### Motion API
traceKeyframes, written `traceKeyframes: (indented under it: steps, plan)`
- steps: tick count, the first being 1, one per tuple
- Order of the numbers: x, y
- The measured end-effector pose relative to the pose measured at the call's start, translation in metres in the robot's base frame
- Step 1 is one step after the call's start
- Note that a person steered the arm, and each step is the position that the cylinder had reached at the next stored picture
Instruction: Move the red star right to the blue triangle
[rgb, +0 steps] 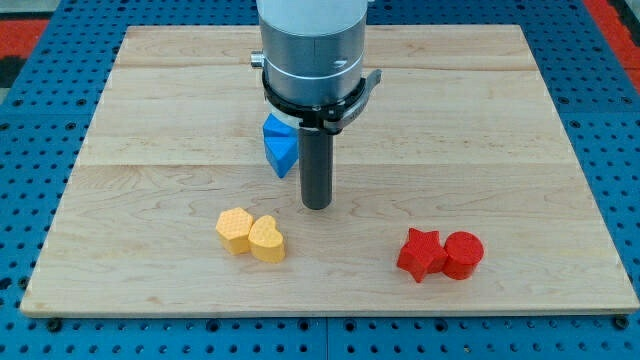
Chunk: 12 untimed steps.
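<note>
The red star (419, 254) lies near the view's bottom right of the wooden board (150, 120), touching a red cylinder (463, 253) on its right side. The blue triangle (280, 146), its destination, sits near the board's centre, up and to the left of the star, well apart from it and partly hidden behind the arm's metal collar (312, 70). My tip (317, 205) rests just below and right of the blue triangle, between it and the red star; it touches no block. The rig carries no claw, only this plain dark rod, so nothing is held. I judge the tip must travel round to the star's lower right before pushing, and the cylinder stands exactly there, so it may be driven along with the star. A yellow hexagonal block (234, 229) and a yellow heart (267, 239) touch each other left of the tip, clear of the likely path. The blocks appear matte and smooth; the board shows pale grain in joined planks.
</note>
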<state>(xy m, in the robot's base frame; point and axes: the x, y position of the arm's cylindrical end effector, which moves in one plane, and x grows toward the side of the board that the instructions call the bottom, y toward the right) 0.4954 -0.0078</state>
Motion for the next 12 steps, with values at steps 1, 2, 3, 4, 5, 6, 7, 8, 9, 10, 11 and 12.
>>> traceKeyframes:
  steps: [1, 2, 3, 4, 5, 6, 7, 8, 9, 10, 11, 12]
  plan:
    - [-0.005, 0.0]
    - [-0.006, 0.0]
    - [-0.005, 0.02]
    - [0.018, 0.14]
    - [0.053, 0.262]
    - [0.094, 0.263]
    - [0.113, 0.227]
    - [0.091, 0.194]
    - [0.055, 0.169]
    - [0.069, 0.164]
    - [0.122, 0.212]
    - [0.123, 0.188]
